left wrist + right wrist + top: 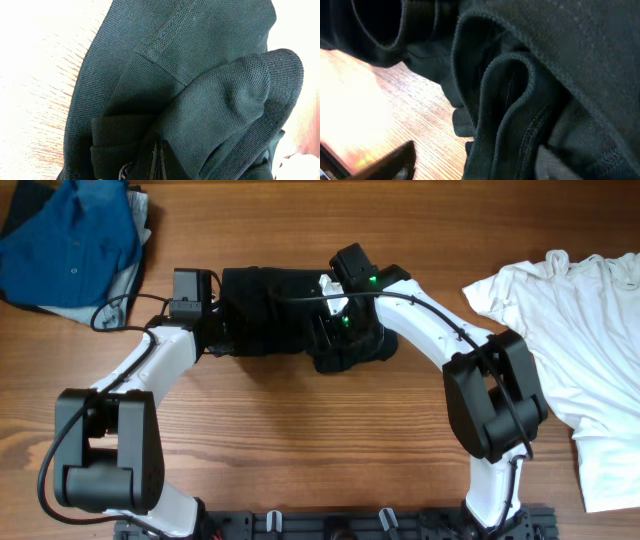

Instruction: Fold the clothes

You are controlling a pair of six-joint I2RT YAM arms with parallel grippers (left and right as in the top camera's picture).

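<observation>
A dark green knit garment lies bunched at the table's middle. My left gripper is at its left edge. In the left wrist view its two thin fingertips are pressed together on a fold of the garment. My right gripper is over the garment's right end. In the right wrist view its fingers stand wide apart. Folds of the garment hang between them, and bare wood shows beside the left finger.
A blue shirt lies on a grey garment at the back left. A white T-shirt is spread at the right edge. The wooden table shows in front of the arms.
</observation>
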